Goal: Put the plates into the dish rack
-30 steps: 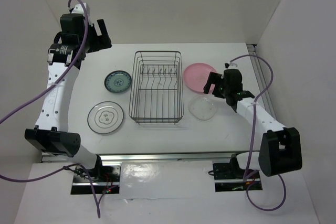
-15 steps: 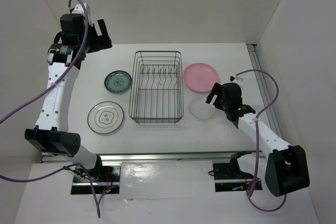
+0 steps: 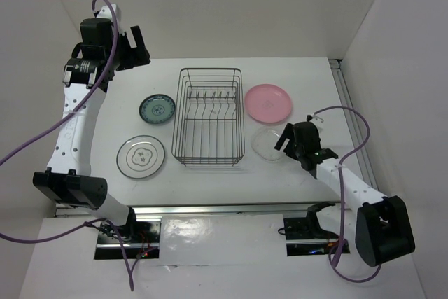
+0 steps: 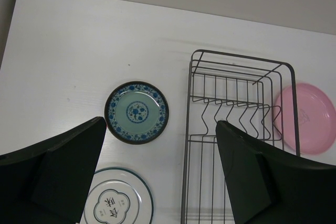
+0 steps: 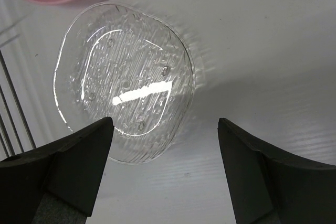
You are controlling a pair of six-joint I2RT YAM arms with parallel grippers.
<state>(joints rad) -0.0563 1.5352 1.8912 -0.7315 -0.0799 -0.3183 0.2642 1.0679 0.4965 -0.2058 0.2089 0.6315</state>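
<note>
The dark wire dish rack point(image 3: 209, 117) stands mid-table with no plates in it, and also shows in the left wrist view point(image 4: 236, 129). The pink plate point(image 3: 267, 101) lies right of it. The small wavy clear glass plate point(image 3: 268, 143) lies below the pink one, and also shows in the right wrist view point(image 5: 125, 80). My right gripper point(image 3: 285, 138) is open, low over that plate's right edge. The teal-blue patterned plate point(image 3: 157, 109) and the ringed white plate point(image 3: 141, 157) lie left of the rack. My left gripper point(image 3: 138, 45) is open, raised at the far left.
White walls enclose the table on the back, left and right. A metal rail point(image 3: 353, 120) runs along the table's right edge. Purple cables point(image 3: 350, 138) loop off both arms.
My right gripper has moved toward me and down, from beside the pink plate to the right edge of the wavy glass plate. The left arm has not moved.
</note>
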